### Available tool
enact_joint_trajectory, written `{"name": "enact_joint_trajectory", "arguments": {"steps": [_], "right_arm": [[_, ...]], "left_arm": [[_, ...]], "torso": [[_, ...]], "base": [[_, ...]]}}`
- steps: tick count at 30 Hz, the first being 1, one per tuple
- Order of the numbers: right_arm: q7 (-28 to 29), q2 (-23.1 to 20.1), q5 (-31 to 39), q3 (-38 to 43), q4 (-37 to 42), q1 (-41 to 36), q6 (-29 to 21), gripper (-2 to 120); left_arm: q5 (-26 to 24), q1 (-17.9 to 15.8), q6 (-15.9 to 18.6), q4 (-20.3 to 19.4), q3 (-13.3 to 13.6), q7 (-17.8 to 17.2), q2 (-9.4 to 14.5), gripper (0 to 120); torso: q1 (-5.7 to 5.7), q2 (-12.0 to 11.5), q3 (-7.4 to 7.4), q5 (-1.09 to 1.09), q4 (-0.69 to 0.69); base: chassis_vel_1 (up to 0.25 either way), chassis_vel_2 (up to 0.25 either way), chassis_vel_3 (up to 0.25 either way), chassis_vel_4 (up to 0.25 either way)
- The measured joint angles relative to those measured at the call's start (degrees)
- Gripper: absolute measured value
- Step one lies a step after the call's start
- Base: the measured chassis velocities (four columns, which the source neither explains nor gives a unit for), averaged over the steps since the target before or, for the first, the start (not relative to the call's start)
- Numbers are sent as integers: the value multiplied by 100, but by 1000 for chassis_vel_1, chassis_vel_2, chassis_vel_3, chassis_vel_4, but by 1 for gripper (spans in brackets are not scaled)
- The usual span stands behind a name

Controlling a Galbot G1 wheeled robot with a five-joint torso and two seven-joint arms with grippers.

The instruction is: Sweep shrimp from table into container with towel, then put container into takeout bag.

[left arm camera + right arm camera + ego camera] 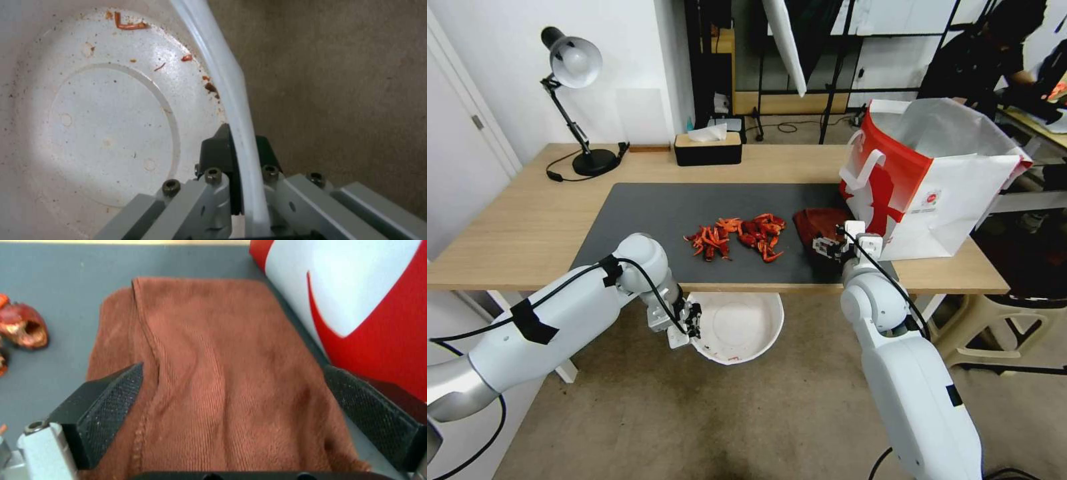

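Bright red-orange shrimp [738, 237] lie heaped on the dark mat in the middle of the table [527, 220]. My left gripper [692, 325] is shut on the rim of the white container [740, 327], holding it just below the table's front edge; black fingers [218, 153] pinch the rim [231, 100]. Only crumbs lie inside the container. The rust-red towel [820, 225] lies flat on the mat beside the red and white takeout bag [934, 177]. My right gripper [830, 248] hovers open over the towel [213, 373], its fingers [111, 406] wide on either side.
A black desk lamp [577, 100] and a black tissue box [708, 148] stand along the table's far edge. The takeout bag [356, 290] is close against the right gripper. Bare floor lies below the container. A shrimp piece [24, 326] sits near the towel's edge.
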Motion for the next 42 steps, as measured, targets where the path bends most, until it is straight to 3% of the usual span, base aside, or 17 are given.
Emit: {"name": "enact_joint_trajectory", "arguments": {"steps": [3,8,11,19,22,30,42], "right_arm": [[-10,8,50,5,-41,9,-44,99],[-11,28,153,13,-47,9,-102,86],[18,47,194,15,-62,4,-107,71],[100,81,268,3,-77,3,-105,45],[153,94,307,-3,-82,10,-103,30],[209,89,436,23,-69,8,-95,5],[-138,-192,850,149,91,162,304,5]], "left_arm": [[-10,3,0,1,-7,-15,6,0],[-25,13,1,-3,-21,-48,42,0],[-39,34,-4,-8,-26,-105,78,0],[-45,58,-37,-6,-39,-220,86,0],[-45,69,-61,3,-51,-282,105,0],[-46,106,-110,35,-91,-382,131,0],[-31,114,-159,136,-112,-491,86,0]], "torso": [[0,0,0,0,0],[0,0,0,0,0],[0,0,0,0,0],[-1,0,-1,-1,0],[0,0,-1,-1,0],[0,0,-1,0,1],[0,0,0,0,0]], "base": [[0,0,0,0],[0,0,0,0],[0,0,0,0],[0,0,0,0],[0,0,0,0],[0,0,0,0],[0,0,0,0]]}}
